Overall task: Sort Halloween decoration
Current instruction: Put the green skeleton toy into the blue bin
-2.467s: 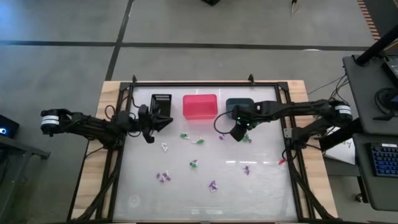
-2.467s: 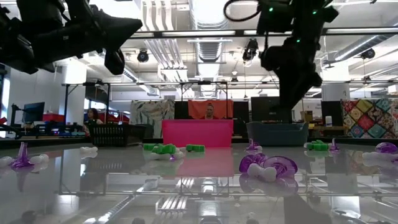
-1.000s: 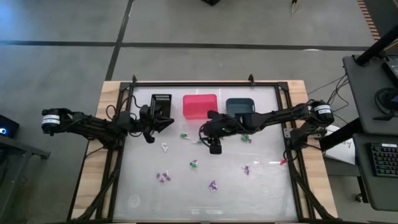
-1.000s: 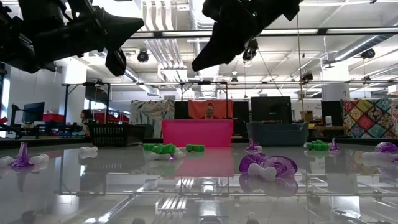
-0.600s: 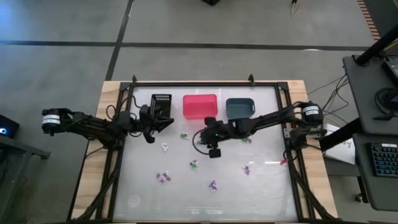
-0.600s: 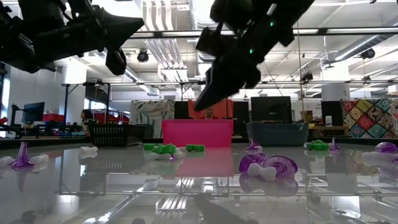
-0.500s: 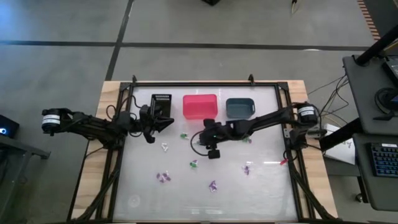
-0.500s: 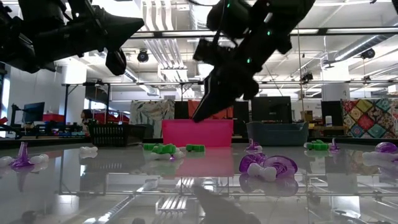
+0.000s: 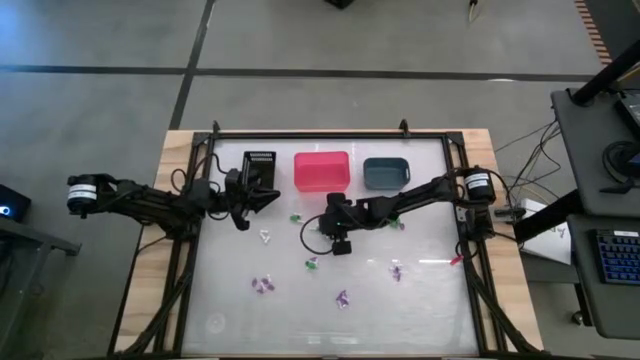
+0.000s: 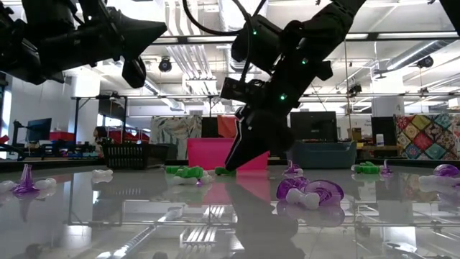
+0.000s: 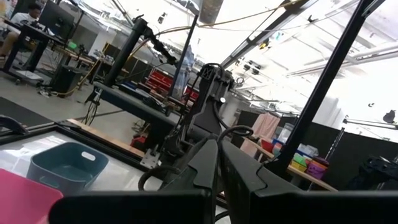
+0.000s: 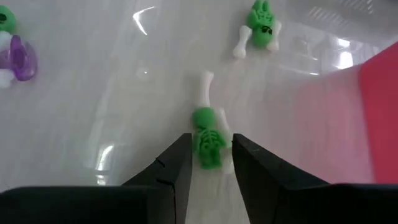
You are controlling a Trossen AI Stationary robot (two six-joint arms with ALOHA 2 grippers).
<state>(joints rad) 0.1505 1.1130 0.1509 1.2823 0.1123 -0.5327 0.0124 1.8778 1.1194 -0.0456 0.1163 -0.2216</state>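
The Halloween decoration lies scattered on the white table as tiny trinkets. My right gripper (image 12: 210, 163) is open, slanting down just in front of the pink bin (image 9: 321, 170). Its fingers stand on either side of a green skeleton trinket (image 12: 208, 140) that lies flat, with thin gaps showing. A second green skeleton (image 12: 261, 25) and a purple trinket (image 12: 18, 56) lie farther off. My left gripper (image 11: 217, 163) hovers shut and holds nothing, high above the table near the black bin (image 9: 260, 168).
The teal bin (image 9: 385, 172) stands to the right of the pink one along the far edge. White (image 9: 264, 237), green (image 9: 311, 264) and purple (image 9: 342, 298) trinkets lie toward the table's near side. A black frame (image 9: 330, 135) rims the table. People sit in the room beyond.
My right gripper has come down from a little above the table and moved toward the left edge. It has tipped further downward, and its tips are now low in front of the pink bin, around the green skeleton. The trinkets have stayed put.
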